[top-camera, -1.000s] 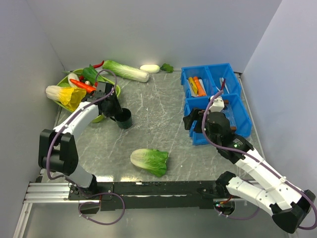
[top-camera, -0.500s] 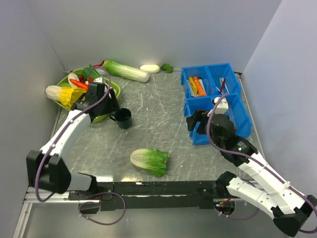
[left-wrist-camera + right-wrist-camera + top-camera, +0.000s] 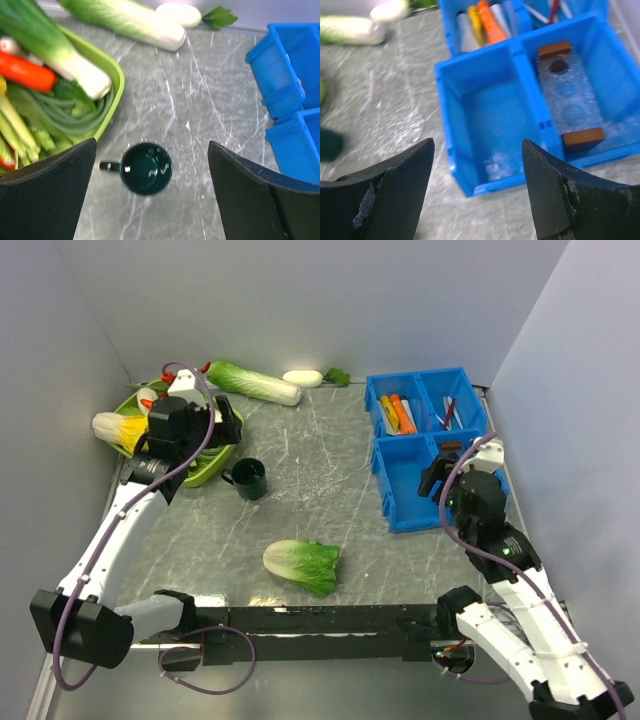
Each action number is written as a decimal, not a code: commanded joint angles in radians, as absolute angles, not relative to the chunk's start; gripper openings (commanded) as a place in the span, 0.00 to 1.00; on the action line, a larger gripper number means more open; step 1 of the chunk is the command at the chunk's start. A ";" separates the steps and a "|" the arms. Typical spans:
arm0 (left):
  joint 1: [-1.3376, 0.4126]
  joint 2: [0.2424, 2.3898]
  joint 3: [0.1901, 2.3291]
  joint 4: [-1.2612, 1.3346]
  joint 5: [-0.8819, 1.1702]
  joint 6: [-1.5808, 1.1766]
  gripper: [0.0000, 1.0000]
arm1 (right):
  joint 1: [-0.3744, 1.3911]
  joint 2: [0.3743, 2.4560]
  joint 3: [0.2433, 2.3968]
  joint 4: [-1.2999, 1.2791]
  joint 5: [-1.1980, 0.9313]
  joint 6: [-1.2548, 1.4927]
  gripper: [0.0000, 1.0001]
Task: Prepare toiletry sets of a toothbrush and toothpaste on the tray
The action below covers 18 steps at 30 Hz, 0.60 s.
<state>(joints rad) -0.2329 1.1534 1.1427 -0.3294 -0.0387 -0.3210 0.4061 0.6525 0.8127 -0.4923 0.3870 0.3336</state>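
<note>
Where toothpaste lies: blue tray, far-left compartment, yellow beside orange.
Toothbrush: tray's far-right compartment.
Right hand: spread wide, empty, over tray's near half.
Left hand: spread wide, empty, well left of tray.

One yellow toothpaste tube, one orange toothpaste tube. Toothbrushes: two or three, hard to tell. Four blue bin compartments. One dark green mug. One lime-green bowl. Two brown blocks.

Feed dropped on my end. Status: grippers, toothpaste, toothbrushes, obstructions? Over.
Left gripper open, empty, above the mug. Right gripper open, empty, above the blue bins. Toothpaste and toothbrushes in the far compartments, not gripped. Nothing blocking them.
</note>
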 commanded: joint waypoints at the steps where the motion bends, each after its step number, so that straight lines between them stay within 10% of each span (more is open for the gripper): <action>1: -0.232 1.183 1.161 -0.164 -0.009 -0.276 0.97 | 0.194 0.793 0.830 -0.399 0.165 0.261 0.77; 18: -0.232 1.054 1.014 -0.109 -0.034 -0.284 0.96 | -0.218 1.129 0.925 -0.379 0.040 0.187 0.73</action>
